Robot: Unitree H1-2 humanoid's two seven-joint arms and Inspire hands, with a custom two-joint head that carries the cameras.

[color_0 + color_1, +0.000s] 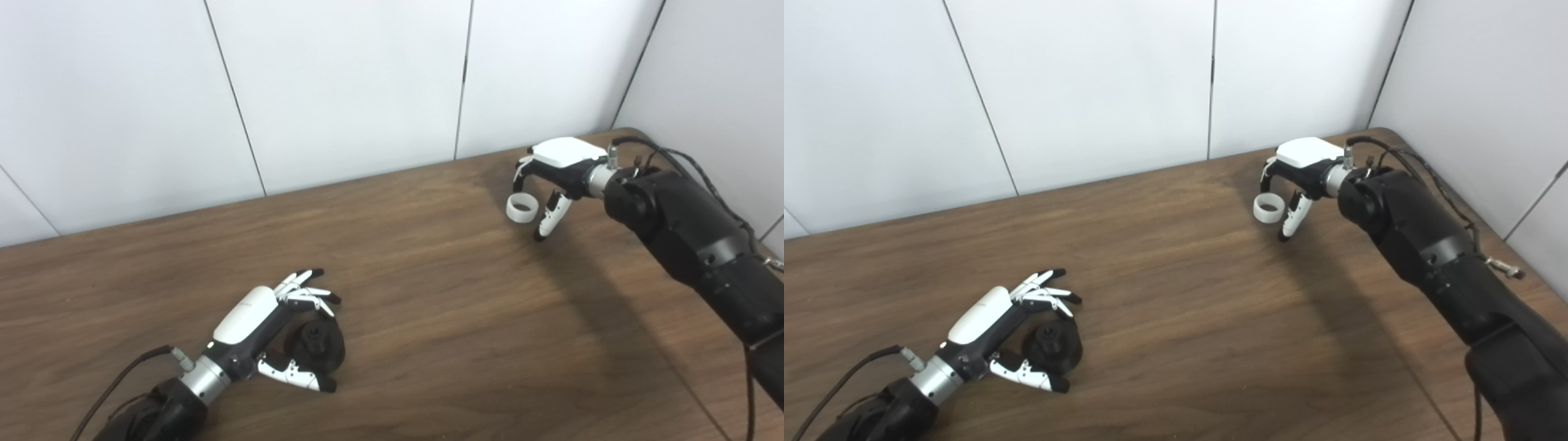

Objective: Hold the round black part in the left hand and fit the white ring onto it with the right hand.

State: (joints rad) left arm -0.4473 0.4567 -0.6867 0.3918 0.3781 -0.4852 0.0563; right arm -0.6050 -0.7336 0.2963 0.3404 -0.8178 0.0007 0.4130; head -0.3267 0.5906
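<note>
The round black part (318,345) lies on the wooden table (429,306) at the front left. My left hand (269,331) is cupped around it, fingers stretched over its far side and thumb along its near side, without closing on it. The white ring (522,207) is at the back right, directly under the curled fingers of my right hand (554,177). The thumb hangs just to the ring's right with a small gap. The hand's fingers are apart, and I cannot tell whether the ring rests on the table.
White wall panels (343,86) close the table's far edge and the right corner. My right forearm (692,239) with its cables reaches across the right side of the table. Bare wood lies between the two hands.
</note>
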